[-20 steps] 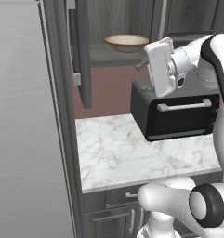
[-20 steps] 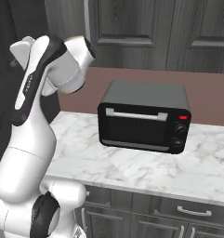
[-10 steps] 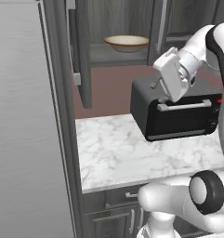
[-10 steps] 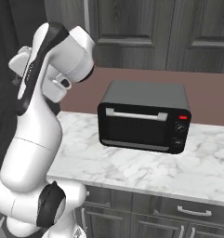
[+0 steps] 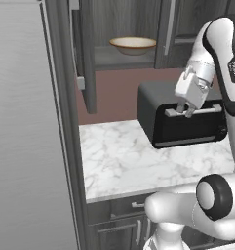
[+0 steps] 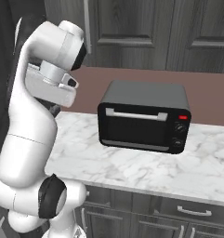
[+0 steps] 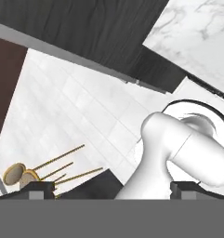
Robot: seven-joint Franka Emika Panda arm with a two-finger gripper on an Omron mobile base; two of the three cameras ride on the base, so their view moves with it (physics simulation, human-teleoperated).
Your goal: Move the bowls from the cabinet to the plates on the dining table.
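Since a second ago my hand has swung down and away from the cabinet (image 5: 85,58) shelf, and the gripper (image 5: 186,111) now hangs at about three o'clock in the left base view, in front of the toaster oven (image 5: 180,117), jaws spread wide and holding nothing. The cream bowl (image 5: 132,45) sits untouched on the open shelf at twelve o'clock. I read this as repositioning before a reach; the hand camera points down toward the floor.
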